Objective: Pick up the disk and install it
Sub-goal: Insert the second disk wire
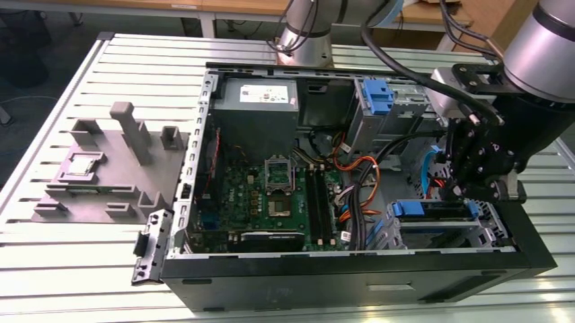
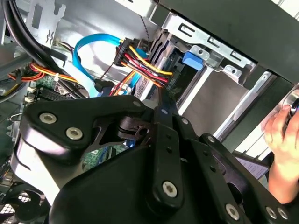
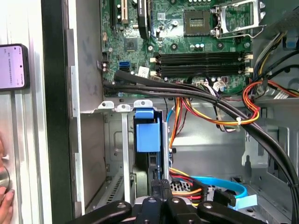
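The disk (image 1: 433,211) sits in the drive cage at the near corner of the open computer case (image 1: 359,269), on the exterior view's right, with its blue rail tab (image 1: 409,208) facing the case interior. In the first wrist view the disk (image 3: 148,135) is edge-on in its slot, blue tab outward. My black gripper (image 1: 469,192) hangs just above that cage. Its fingers are pressed together and shut in both wrist views (image 3: 161,186) (image 2: 161,105), with nothing between them, and point at the disk (image 2: 193,59). Whether they touch it I cannot tell.
Yellow, red and orange cables (image 3: 219,119) and a blue data cable (image 2: 88,46) run beside the cage. Motherboard (image 1: 269,195), power-supply box (image 1: 256,97) and a bare blue bracket (image 1: 378,94) lie in the case. A grey fixture (image 1: 108,168) is on the exterior view's left. A hand (image 2: 280,135) and phone (image 3: 11,65) are outside the case.
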Robot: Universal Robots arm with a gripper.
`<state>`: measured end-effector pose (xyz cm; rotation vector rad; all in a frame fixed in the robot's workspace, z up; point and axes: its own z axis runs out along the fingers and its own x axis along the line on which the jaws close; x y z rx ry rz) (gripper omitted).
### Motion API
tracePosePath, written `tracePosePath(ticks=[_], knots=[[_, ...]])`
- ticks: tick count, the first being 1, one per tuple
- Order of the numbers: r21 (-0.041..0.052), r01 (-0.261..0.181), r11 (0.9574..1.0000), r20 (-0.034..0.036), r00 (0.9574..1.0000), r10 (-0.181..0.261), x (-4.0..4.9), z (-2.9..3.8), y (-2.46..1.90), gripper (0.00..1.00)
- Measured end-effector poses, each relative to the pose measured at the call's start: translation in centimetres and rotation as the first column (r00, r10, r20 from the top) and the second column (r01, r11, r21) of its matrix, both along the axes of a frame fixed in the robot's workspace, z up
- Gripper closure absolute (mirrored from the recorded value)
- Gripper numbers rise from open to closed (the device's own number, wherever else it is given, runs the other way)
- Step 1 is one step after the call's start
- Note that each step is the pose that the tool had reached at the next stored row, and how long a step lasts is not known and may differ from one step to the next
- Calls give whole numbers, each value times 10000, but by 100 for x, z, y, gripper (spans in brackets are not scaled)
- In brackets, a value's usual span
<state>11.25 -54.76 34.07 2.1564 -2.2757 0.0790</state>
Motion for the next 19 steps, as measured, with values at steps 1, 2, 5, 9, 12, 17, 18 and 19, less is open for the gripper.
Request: tracePosePath(ticks=[1, 2, 5, 9, 12, 17, 18, 19], knots=[[0, 1, 10000, 0, 10000, -1, -1, 0, 0, 90], [-1, 1, 10000, 0, 10000, -1, -1, 4, 0, 90], [4, 1, 10000, 0, 10000, -1, -1, 46, 2, 90], [3, 1, 10000, -2, 10000, -1, -1, 137, 9, 90], [4, 2, 10000, -2, 10000, -2, -5, 191, 23, 90], [2, 1, 10000, -3, 10000, -1, -65, 194, 44, 90], [3, 1, 10000, -3, 10000, -1, -67, 200, 54, 90], [2, 0, 10000, -3, 10000, 0, -68, 216, 64, 90]])
